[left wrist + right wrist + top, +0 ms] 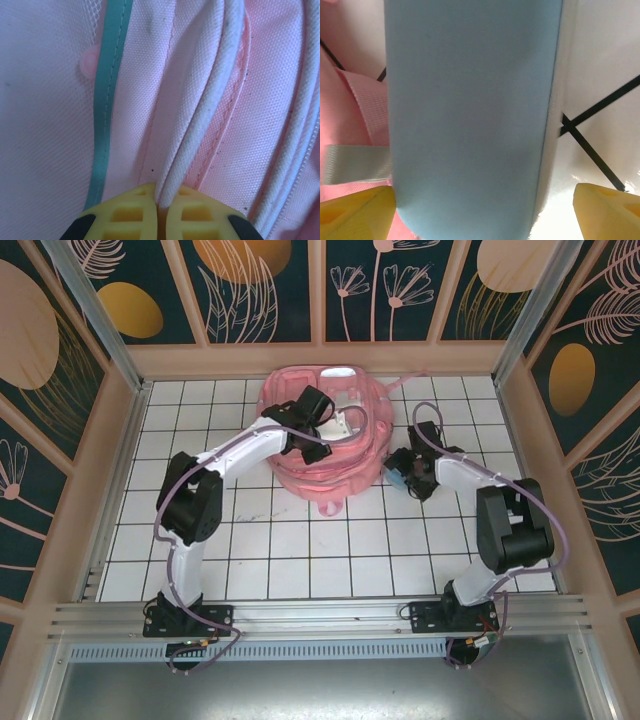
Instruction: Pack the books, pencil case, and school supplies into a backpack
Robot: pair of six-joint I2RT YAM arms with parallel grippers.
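Packing is at an early stage: the left gripper (161, 202) is clamped on a piped edge (202, 125) of the backpack (345, 465) — apparently to hold it open — and the right gripper (480, 210), jaws wide, straddles the pencil case (470, 115), which lies unpacked on the table (300, 550) just beside the backpack.

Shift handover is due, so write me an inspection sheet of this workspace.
Surface: white gridded table, no spills seen.
Job's things: pink backpack at the far middle; blue pencil case just right of it.
Clutter: nothing seen.
Pincers: left pincer shut on the backpack's white piping; right pincer open, straddling the pencil case.
Cables: purple cables run along both arms.
Surroundings: floral panels around; metal rail at the near edge.
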